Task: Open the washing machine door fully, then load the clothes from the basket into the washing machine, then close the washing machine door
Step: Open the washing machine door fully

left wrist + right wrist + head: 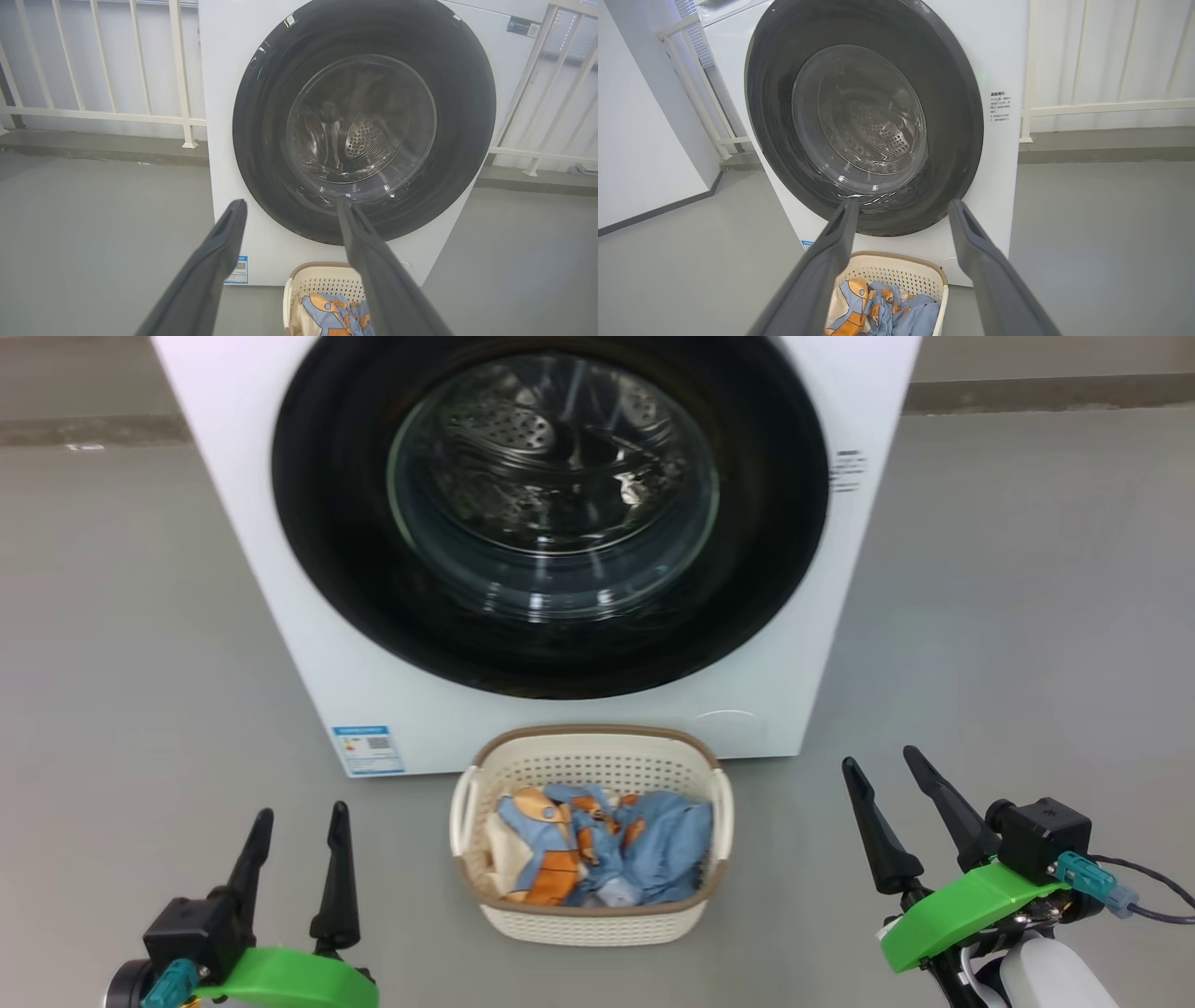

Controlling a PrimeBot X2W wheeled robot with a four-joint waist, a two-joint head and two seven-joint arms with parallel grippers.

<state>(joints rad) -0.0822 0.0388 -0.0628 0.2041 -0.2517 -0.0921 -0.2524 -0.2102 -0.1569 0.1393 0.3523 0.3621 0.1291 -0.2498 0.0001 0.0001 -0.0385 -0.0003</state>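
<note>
Though crumpled, clothes (644,849) in perforated basket (588,924).

floor (140,663): smooth grey | behind: white railing (70,113) on a low grey kerb (103,151) | side: plain white wall (635,116) with dark skirting (658,209) | light: soft, even

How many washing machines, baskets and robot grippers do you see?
washing machine: 1
basket: 1
grippers: 2, the left gripper and the right gripper
Total: 4
</note>
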